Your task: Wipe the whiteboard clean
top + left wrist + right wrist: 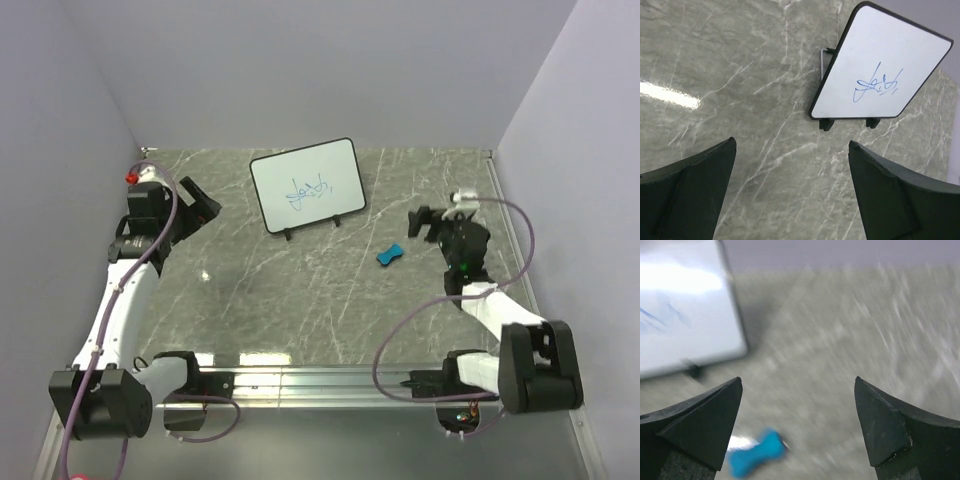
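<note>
**Fig. – Task status: approx. zero progress.**

- Marble tabletop (300, 310): carries all items.
- Whiteboard (307, 185): stands on its two feet at far centre, leaning back, betw. the two arms; face unwiped.
- Left gripper (791, 142): jaws spread wide, empty, aimed at the board, well apart from it.
- Right gripper (798, 380): jaws spread wide, empty, above and near the eraser, no contact (view blurred).
- Eraser (390, 255): blue, bone-shaped, flat on tabletop, right of board, ungrasped.
- Blue scribble (300, 193): intact, mid-board.
- Remaining, by judgement: grasp eraser, carry to board, wipe scribble, i.e. all steps.
</note>
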